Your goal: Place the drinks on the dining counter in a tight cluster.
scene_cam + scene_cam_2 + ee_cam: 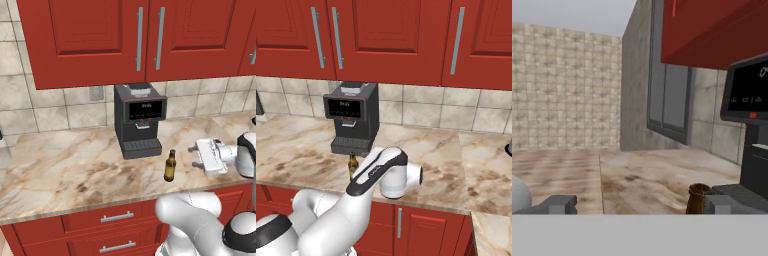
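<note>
Brown bottle [170, 166] is standing upright on the wall worktop [60, 165] before the coffee machine [139, 120], ungrasped, while I am levelling my wide-open gripper [194, 156] beside it; clustering not begun.

I see a dark coffee machine [139, 119] standing upright on the marbled surface [60, 165], back against the tiled wall [50, 112]. It sits off to one side of the hand, a bit farther back toward the wall. Red cabinets [125, 35] with long silver handles hang above it. A wall plug [96, 93] sits on the tiles just beside the machine's top. Red drawers [107, 220] with silver handles run under the surface, below the hand. In the hand view I see a window [668, 100] in the right-hand wall.
</note>
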